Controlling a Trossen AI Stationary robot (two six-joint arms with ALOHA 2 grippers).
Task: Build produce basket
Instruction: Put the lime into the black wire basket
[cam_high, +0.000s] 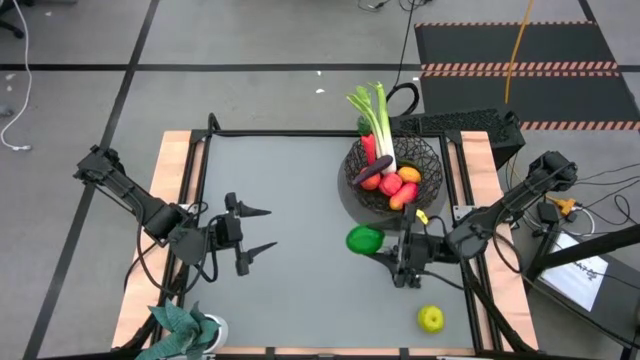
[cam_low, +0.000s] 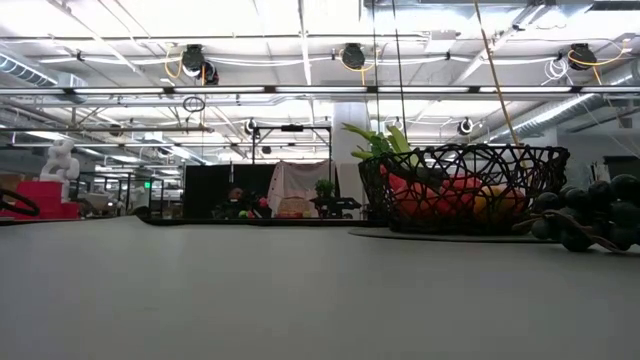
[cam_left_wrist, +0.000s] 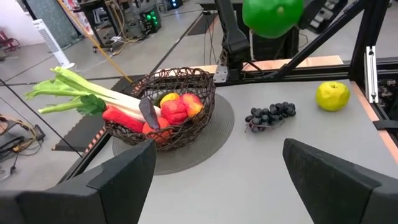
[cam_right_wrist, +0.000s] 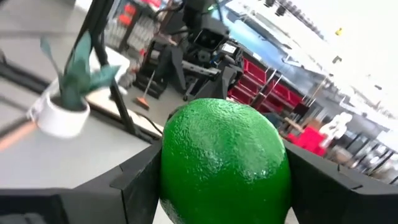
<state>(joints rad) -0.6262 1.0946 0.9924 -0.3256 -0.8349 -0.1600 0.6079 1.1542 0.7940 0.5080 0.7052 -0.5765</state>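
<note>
Fingers of the right gripper (cam_right_wrist: 224, 186) are clamped on a green fruit (cam_high: 364, 239), held above the worktop just short of the basket (cam_high: 395, 170) at the far right corner. The carry is underway: leek, red and orange pieces already lie inside. Next, I judge, comes a lift over the rim and a release. Grapes (cam_left_wrist: 269, 116) and a yellow fruit (cam_high: 431, 318) wait outside. Left gripper (cam_high: 258, 232) idles over the left side of the worktop, fingers apart.

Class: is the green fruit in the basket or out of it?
Out: the right gripper holds the green fruit beside the basket.
</note>
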